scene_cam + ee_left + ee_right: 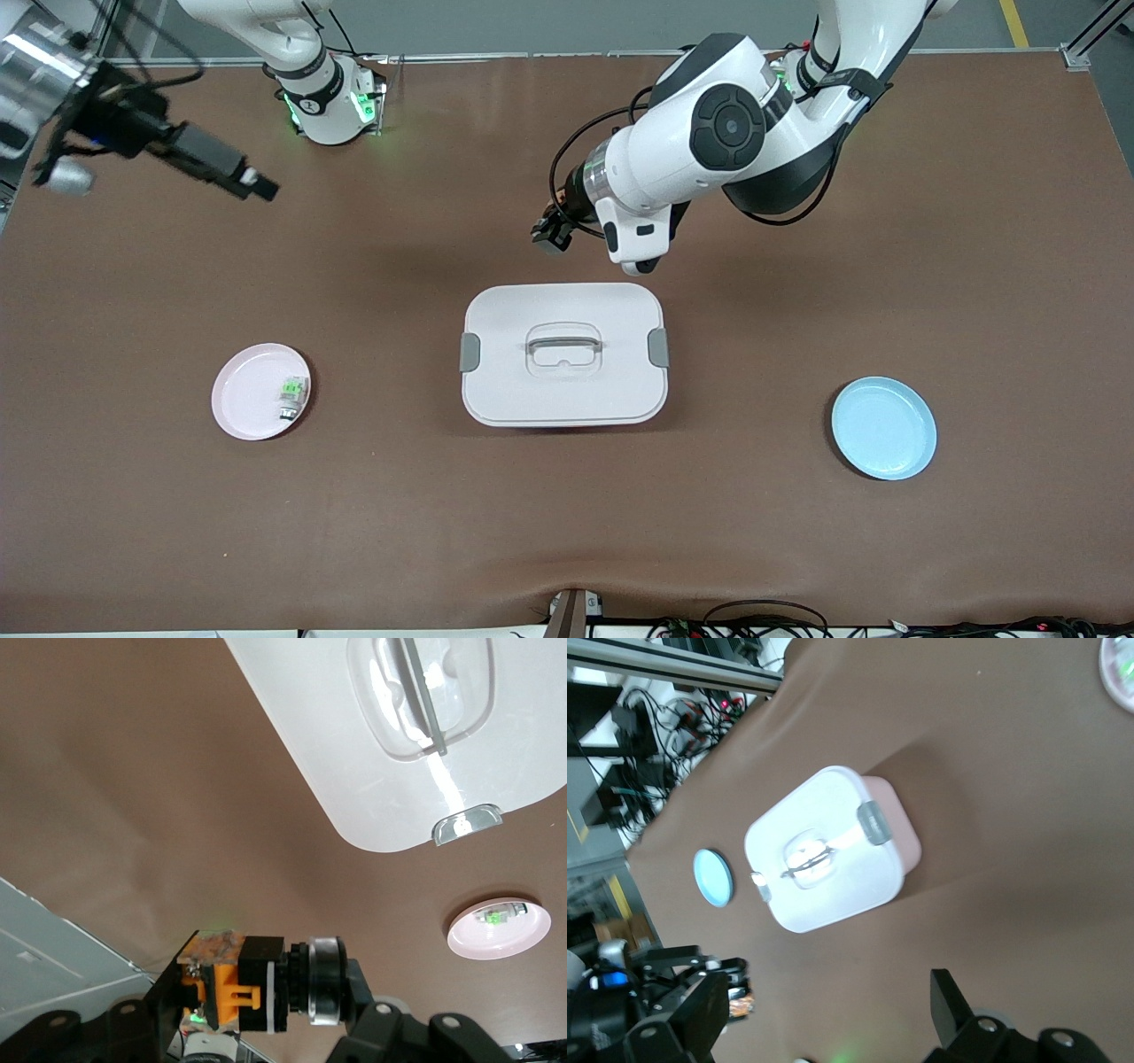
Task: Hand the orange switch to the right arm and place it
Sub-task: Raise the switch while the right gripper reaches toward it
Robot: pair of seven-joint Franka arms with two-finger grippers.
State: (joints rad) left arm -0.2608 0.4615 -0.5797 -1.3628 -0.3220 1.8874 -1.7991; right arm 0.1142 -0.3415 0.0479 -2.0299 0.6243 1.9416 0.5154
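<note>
- Your right gripper (257, 184) hangs high over the tabletop (133, 532) at the right arm's end, jaws spread wide and empty.
- Below it, the pink plate (248, 399) carries a green-and-silver switch (292, 394); don't mistake that for the target.
- The white lidded box (563, 354) sits mid-table, between the two plates.
- Your left gripper (551, 232) hovers high above and slightly behind the box's edge nearest the robots, jaws pinching the orange switch (244, 988) across its black-and-orange body.
- Risk, as I judge it: the switch is tiny and little of it stands clear, so the right jaws may collide with the left fingers or catch only an edge. Release early and it drops onto the box lid.
- The blue plate (883, 428) lies empty toward the left arm's end.
</note>
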